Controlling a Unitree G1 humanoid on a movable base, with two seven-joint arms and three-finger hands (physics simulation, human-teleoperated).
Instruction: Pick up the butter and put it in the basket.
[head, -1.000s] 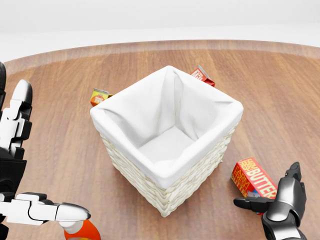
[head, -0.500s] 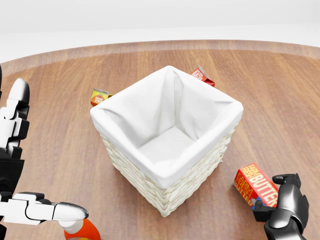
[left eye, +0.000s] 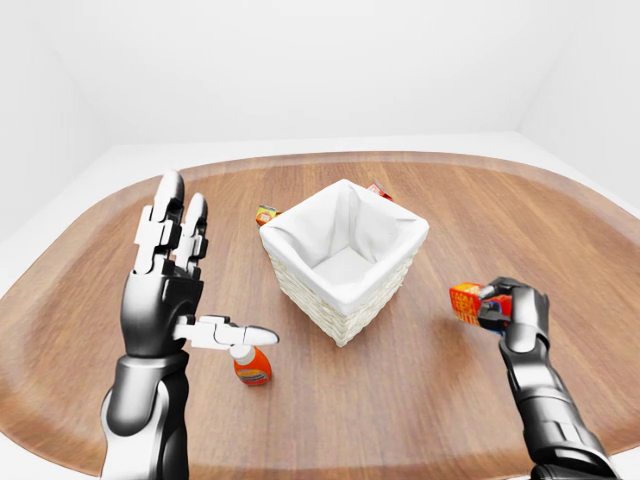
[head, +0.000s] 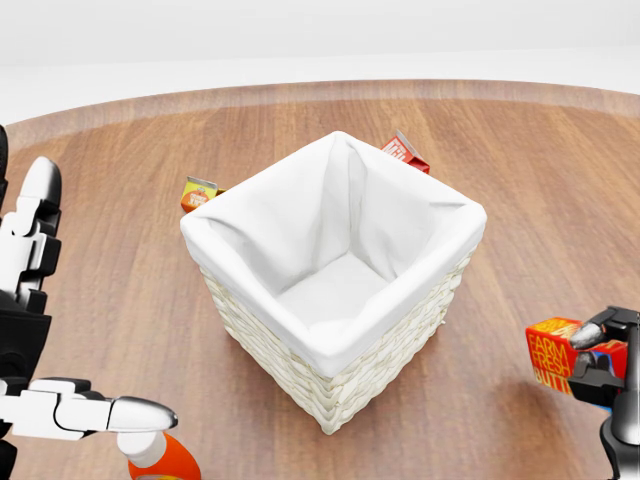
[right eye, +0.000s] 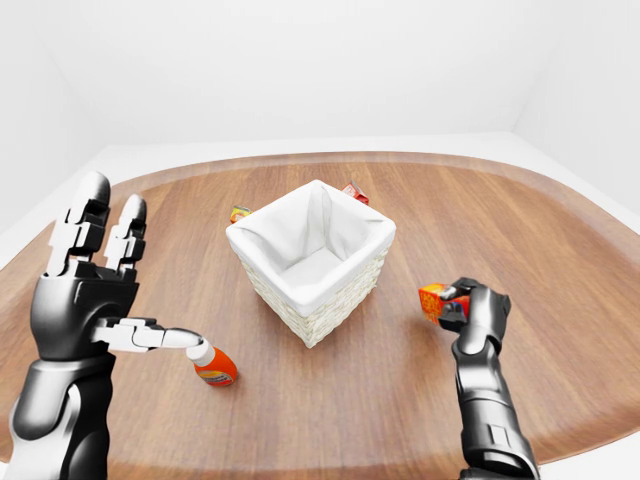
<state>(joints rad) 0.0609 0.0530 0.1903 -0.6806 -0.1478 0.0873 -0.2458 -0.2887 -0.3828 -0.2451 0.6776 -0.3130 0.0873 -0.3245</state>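
Left-eye view is showing the right hand (left eye: 512, 308) clamping its fingers around the butter box (left eye: 466, 300), holding it clear of the wooden table (left eye: 400, 390) at the 3 o'clock side of the basket (left eye: 343, 260). Its white cloth liner (head: 330, 240) is sitting open. The left hand (left eye: 168, 290) is hovering with fingers spread apart, palm upright, gripping nothing. An orange bottle (left eye: 250, 365) is lying just beneath its thumb. Two small cartons are resting close behind the basket: an orange carton (head: 197, 193) at 11 o'clock and a red carton (head: 406, 152) at 1 o'clock.
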